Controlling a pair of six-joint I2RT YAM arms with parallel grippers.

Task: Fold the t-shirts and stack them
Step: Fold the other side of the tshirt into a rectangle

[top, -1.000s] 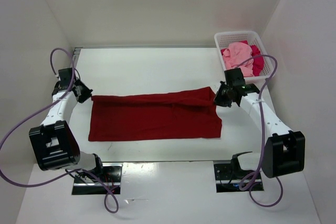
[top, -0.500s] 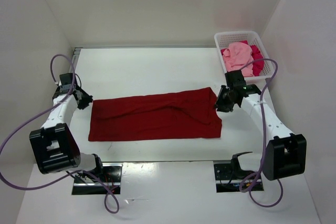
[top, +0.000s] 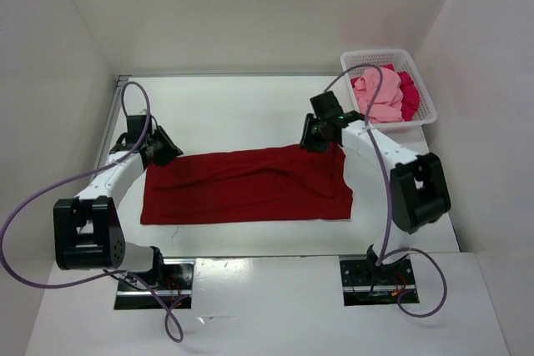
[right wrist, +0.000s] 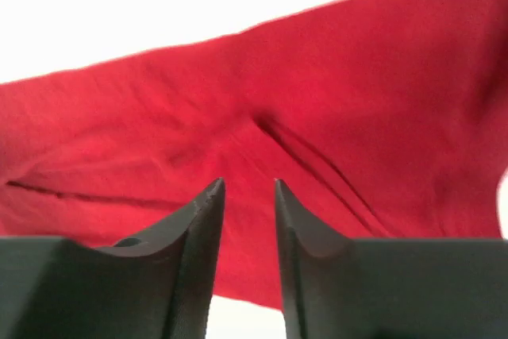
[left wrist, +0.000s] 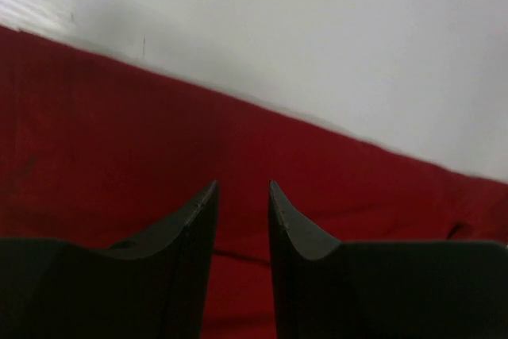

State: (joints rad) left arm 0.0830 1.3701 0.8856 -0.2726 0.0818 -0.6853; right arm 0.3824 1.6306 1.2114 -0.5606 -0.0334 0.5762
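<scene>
Dark red shirt (top: 246, 185): flat on the tabletop (top: 234, 106), long axis left to right; collar end cannot be told.
Left fingers (left wrist: 190, 220): above the shirt's far-left corner, narrowly parted, nothing between them.
Right fingers (right wrist: 202, 220): above its creased far-right corner, narrowly parted, holding nothing.
Basket (top: 423, 93): far right, holding the pink shirt (top: 375, 93) and the crimson shirt (top: 409, 93), both heaped.
</scene>
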